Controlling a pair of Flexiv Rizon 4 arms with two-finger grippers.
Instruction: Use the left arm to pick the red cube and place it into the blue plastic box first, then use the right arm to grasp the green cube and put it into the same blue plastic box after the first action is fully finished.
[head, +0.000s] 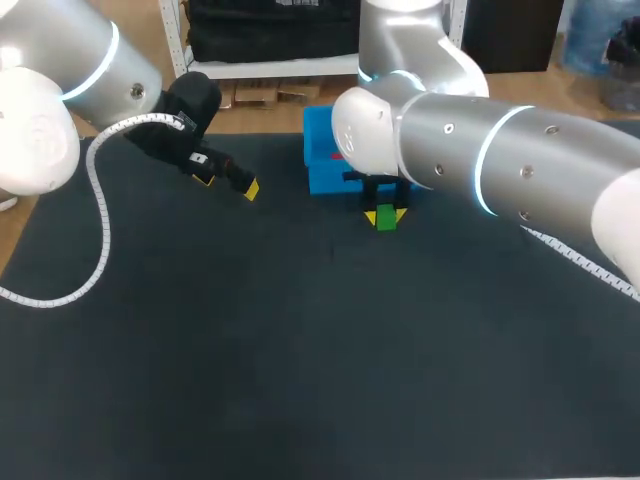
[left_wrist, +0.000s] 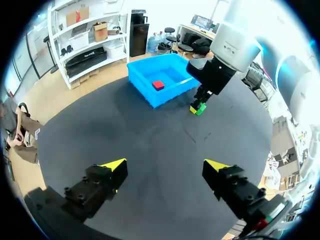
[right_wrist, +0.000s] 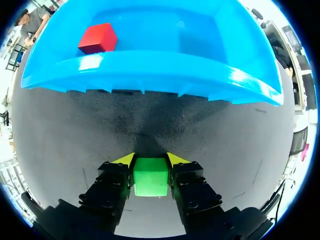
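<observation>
Right gripper (right_wrist: 150, 159): pinching the green cube (right_wrist: 150, 177); 1 finger presses each of 2 opposite sides, and the yellow tips reach just past the cube's far edge.
Right gripper position: pointing down at the table (head: 300, 350), just in front of the box (right_wrist: 150, 65), near the box's right end in the head view.
Green cube: between the right fingers, close to the mat and just beside the box's near wall, not touching it. Contact with the mat cannot be confirmed.
Box: blue, open-topped, resting on the far middle of the table. The right arm crosses above its right part in the head view.
Red cube (right_wrist: 98, 38): lying inside the box on its floor, near 1 corner, well apart from the green cube.
Left gripper (left_wrist: 166, 167): spread wide, nothing between the 2 yellow tips.
Left gripper position: above the far left part of the table, well apart from the box and from both cubes, angled toward the box.
Left arm: enters from the left corner of the head view; a white ribbed cable hangs from it and trails onto the mat.
Table: covered by a dark mat.
</observation>
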